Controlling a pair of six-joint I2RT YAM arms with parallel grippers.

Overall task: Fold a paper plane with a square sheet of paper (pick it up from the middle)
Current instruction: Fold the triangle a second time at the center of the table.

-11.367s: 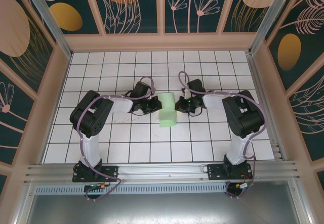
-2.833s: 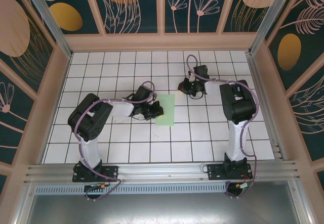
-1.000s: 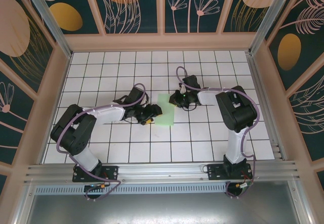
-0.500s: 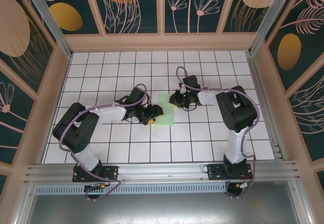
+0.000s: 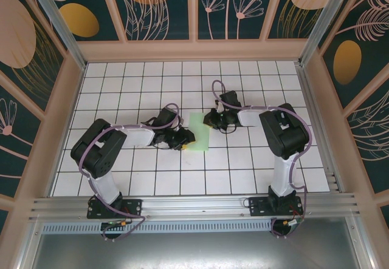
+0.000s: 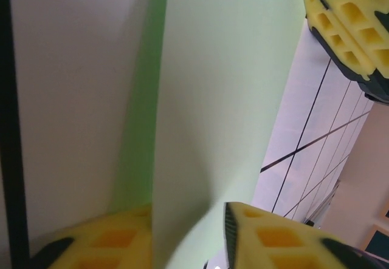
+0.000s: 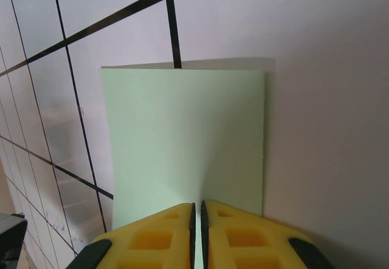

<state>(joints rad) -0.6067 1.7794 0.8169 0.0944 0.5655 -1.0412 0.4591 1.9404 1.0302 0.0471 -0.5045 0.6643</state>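
Lying folded on the surface (image 5: 243, 160), the square sheet of paper (image 5: 199, 132) is featherlight, limp and easily creased: hold it at an edge. The right end effector (image 7: 197, 211) rests its fingertips on the sheet near one edge; the left end effector (image 6: 188, 226) straddles the opposite edge, its pads seemingly apart.

thin pale mint-green paper sheet (image 5: 200, 130): plain, unpatterned | flat white tile table top (image 5: 243, 166): black grid lines | foam finger pads (image 7: 152, 235): yellow, black backing | wall panels (image 5: 243, 8): dark teal, orange discs, peach plant outlines
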